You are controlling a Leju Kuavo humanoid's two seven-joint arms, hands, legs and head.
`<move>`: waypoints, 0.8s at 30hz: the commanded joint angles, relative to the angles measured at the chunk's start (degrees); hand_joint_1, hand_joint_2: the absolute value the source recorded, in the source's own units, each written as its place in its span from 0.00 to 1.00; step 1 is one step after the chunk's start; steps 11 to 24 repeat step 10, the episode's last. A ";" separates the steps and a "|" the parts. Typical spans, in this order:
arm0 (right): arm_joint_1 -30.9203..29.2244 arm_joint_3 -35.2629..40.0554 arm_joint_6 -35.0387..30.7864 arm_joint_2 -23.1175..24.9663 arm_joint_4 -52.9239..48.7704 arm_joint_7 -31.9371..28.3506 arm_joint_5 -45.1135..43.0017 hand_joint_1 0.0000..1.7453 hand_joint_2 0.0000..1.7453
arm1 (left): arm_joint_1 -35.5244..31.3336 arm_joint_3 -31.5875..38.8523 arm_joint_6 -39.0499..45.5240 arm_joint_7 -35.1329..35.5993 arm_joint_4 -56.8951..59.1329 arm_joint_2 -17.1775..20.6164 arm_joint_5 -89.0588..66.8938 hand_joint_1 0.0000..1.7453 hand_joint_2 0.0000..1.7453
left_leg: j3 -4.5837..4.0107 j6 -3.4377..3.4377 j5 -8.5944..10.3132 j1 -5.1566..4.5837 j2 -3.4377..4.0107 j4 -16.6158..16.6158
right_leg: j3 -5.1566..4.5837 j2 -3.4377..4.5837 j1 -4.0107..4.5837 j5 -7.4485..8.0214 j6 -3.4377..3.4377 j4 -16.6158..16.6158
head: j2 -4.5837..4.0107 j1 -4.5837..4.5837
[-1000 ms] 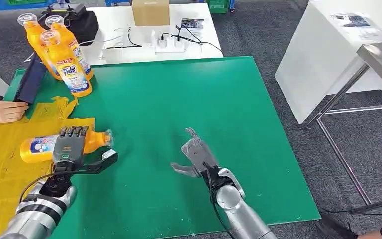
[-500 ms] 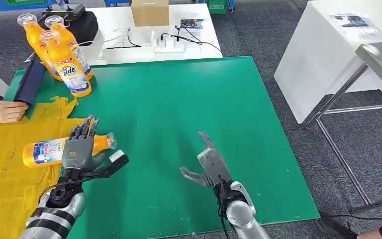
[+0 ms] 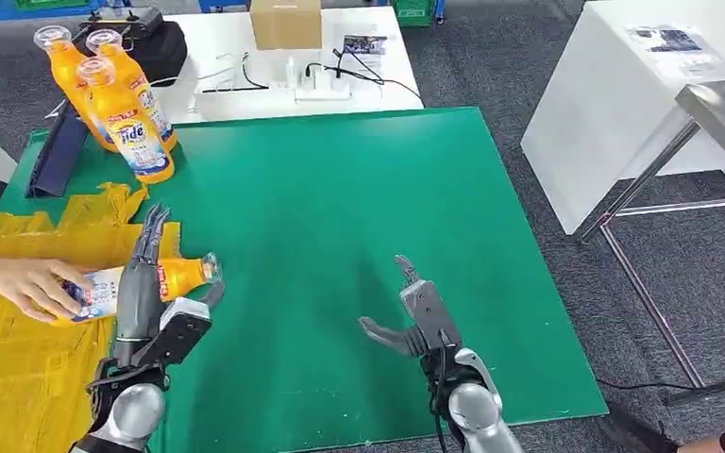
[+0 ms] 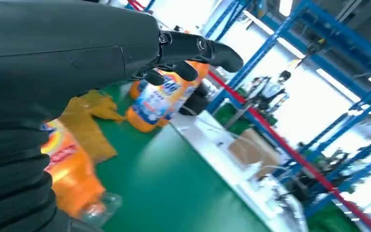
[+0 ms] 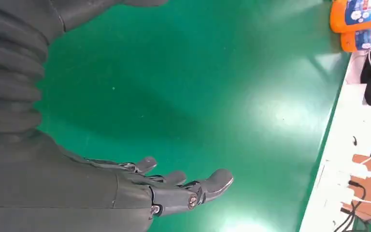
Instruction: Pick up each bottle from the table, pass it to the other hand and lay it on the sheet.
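An orange detergent bottle (image 3: pixel 175 276) lies on its side at the edge of the yellow sheet (image 3: pixel 19 349), also seen close in the left wrist view (image 4: pixel 72 176). A person's hand (image 3: pixel 24 283) grasps its base end. My left hand (image 3: pixel 146 302) hovers open just over the bottle with fingers stretched out, holding nothing. My right hand (image 3: pixel 420 321) is open above bare green mat near the front edge, its fingers (image 5: pixel 183 186) empty. Three upright orange bottles (image 3: pixel 113 99) stand at the mat's far left corner, seen too as standing bottles (image 4: pixel 162 99).
The green mat (image 3: pixel 340 217) covers the table. A dark blue flat object (image 3: pixel 52 156) lies at the far left. Behind is a white table (image 3: pixel 245 90) with a cardboard box (image 3: pixel 285 21), a power strip and cables. A white counter (image 3: pixel 623 104) and metal stand are right.
My left hand lifted higher above the lying bottle with fingers spread. A person's hand came in and took hold of that bottle. My right hand moved a little to the right.
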 commanded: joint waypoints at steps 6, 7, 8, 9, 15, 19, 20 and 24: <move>-0.02 -1.99 -0.31 -0.82 0.72 -0.77 0.26 0.00 1.00 | 3.98 0.83 -21.52 -0.79 -4.84 -3.58 25.28 0.00 1.00 | 0.30 0.03 -0.11 -0.02 0.10 0.00 | 0.32 0.03 0.04 -0.10 -0.07 -0.05 | 0.00 0.00; -0.02 -1.99 -0.31 -0.82 0.72 -0.77 0.26 0.00 1.00 | 3.98 0.83 -21.52 -0.79 -4.84 -3.58 25.28 0.00 1.00 | 0.49 0.05 -0.23 -0.02 0.15 0.04 | 0.54 0.05 0.05 -0.19 -0.10 -0.04 | 0.00 0.00; -0.02 -1.99 -0.31 -0.82 0.72 -0.77 0.26 0.00 1.00 | 3.98 0.83 -21.52 -0.79 -4.84 -3.58 25.28 0.00 1.00 | 0.27 0.03 -0.11 -0.01 0.07 0.01 | 0.31 0.00 0.04 -0.10 -0.07 -0.02 | 0.00 0.00; -0.07 -1.97 -0.31 -0.78 0.73 -0.77 0.27 0.00 1.00 | 3.82 0.94 -21.54 -0.82 -4.79 -3.53 25.29 0.00 1.00 | 0.35 0.03 -0.16 -0.01 0.08 0.04 | 0.40 -0.01 0.04 -0.15 -0.09 -0.02 | 0.00 0.00; -0.07 -1.97 -0.31 -0.78 0.73 -0.77 0.27 0.00 1.00 | 3.82 0.94 -21.54 -0.82 -4.79 -3.53 25.29 0.00 1.00 | 0.19 0.02 -0.06 0.00 0.06 0.00 | 0.21 0.00 0.04 -0.06 -0.07 -0.03 | 0.00 0.00; -0.07 -1.97 -0.31 -0.78 0.73 -0.77 0.27 0.00 1.00 | 3.82 0.94 -21.54 -0.82 -4.79 -3.53 25.29 0.00 1.00 | 0.19 0.02 -0.06 0.00 0.06 0.00 | 0.21 0.00 0.04 -0.06 -0.07 -0.03 | 0.00 0.00; -0.07 -1.97 -0.31 -0.78 0.73 -0.77 0.27 0.00 1.00 | 3.82 0.94 -21.54 -0.82 -4.79 -3.53 25.29 0.00 1.00 | 0.19 0.02 -0.06 0.00 0.06 0.00 | 0.21 0.00 0.04 -0.06 -0.07 -0.03 | 0.00 0.00; -0.07 -1.97 -0.31 -0.78 0.73 -0.77 0.27 0.00 1.00 | 3.82 0.94 -21.54 -0.82 -4.79 -3.53 25.29 0.00 1.00 | 0.19 0.02 -0.06 0.00 0.06 0.00 | 0.21 0.00 0.04 -0.06 -0.07 -0.03 | 0.00 0.00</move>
